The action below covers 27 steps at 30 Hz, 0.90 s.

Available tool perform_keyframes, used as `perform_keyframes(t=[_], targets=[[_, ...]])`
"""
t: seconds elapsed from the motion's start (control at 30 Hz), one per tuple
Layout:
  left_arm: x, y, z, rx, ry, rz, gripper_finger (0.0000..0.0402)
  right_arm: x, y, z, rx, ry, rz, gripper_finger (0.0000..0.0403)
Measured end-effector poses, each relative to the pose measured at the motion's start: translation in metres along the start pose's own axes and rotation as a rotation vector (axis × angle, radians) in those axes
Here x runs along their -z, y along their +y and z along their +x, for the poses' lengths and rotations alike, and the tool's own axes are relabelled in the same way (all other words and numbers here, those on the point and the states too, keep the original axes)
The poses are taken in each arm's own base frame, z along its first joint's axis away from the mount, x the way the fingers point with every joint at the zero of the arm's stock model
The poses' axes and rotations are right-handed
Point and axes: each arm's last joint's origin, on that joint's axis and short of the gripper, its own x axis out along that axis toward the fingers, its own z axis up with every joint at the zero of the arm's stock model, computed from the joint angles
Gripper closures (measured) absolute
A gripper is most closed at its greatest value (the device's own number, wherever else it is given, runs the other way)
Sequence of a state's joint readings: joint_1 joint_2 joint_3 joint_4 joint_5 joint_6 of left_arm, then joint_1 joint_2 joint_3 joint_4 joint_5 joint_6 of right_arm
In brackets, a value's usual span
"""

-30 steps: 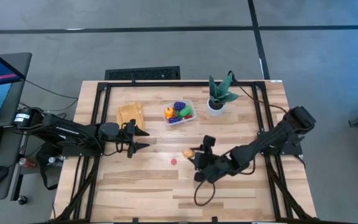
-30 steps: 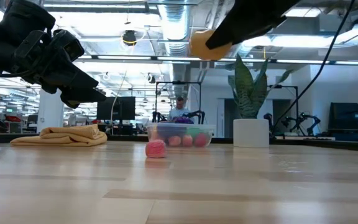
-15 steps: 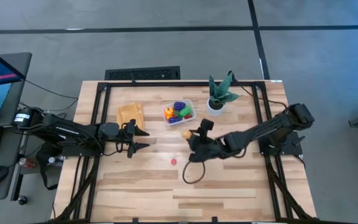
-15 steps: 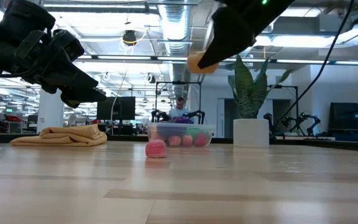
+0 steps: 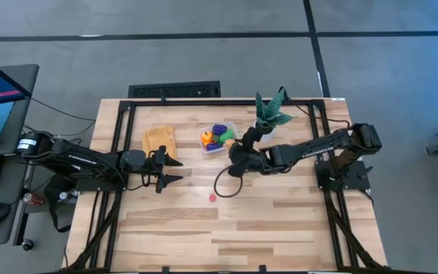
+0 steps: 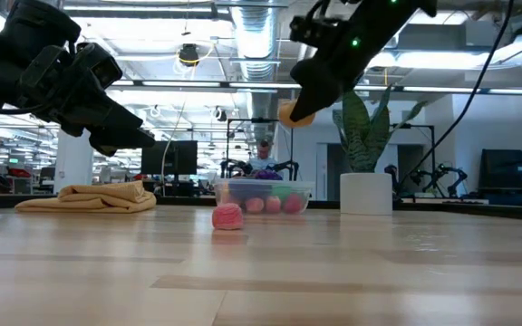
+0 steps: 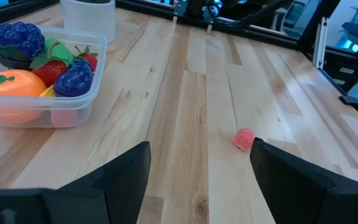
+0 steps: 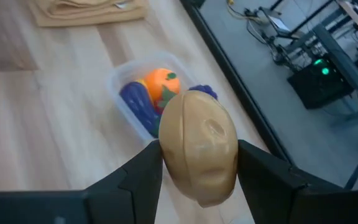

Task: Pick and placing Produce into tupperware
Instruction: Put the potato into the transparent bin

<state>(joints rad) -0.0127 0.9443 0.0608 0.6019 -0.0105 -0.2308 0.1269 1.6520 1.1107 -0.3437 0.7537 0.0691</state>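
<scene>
At upper centre the right gripper (image 6: 303, 107) comes down from the top right, its fingers closed on a tan piece (image 6: 294, 113) held in the air above the tub (image 6: 263, 196). The tub sits at mid-frame on the table (image 6: 261, 272) with produce inside. A pink piece (image 6: 227, 216) lies on the wood just in front of it. The left gripper (image 6: 120, 127) hangs at upper left, above a folded cloth (image 6: 89, 196). A potted plant (image 6: 367, 154) stands right of the tub.

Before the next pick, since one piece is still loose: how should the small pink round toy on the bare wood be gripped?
Take the small pink round toy across its middle, from straight above. It is a low rounded lump lying alone on the wooden table, with clear space on every side. The left gripper hangs open beside it.
</scene>
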Motion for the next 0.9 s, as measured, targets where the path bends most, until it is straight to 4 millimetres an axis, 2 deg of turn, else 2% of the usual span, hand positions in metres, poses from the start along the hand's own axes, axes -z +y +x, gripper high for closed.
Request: perform_keyframes(t=[0.17,0.47,0.63,0.9], targets=[[0.0,0.0,0.0,0.0,0.0,0.0,0.0136,0.001,-0.011,0.011,-0.007,0.026,0.025,0.022],[0.0,0.0,0.0,0.0,0.001,0.0,0.0136,0.014,-0.023,0.029,0.004,0.065,0.06,0.0215],[0.0,0.0,0.0,-0.001,0.001,0.0,0.0136,0.016,-0.023,0.041,-0.01,0.075,0.065,0.0219],[0.0,0.0,0.0,0.0,0.002,0.0,0.0136,0.024,-0.014,0.07,-0.039,0.101,0.048,0.0214]])
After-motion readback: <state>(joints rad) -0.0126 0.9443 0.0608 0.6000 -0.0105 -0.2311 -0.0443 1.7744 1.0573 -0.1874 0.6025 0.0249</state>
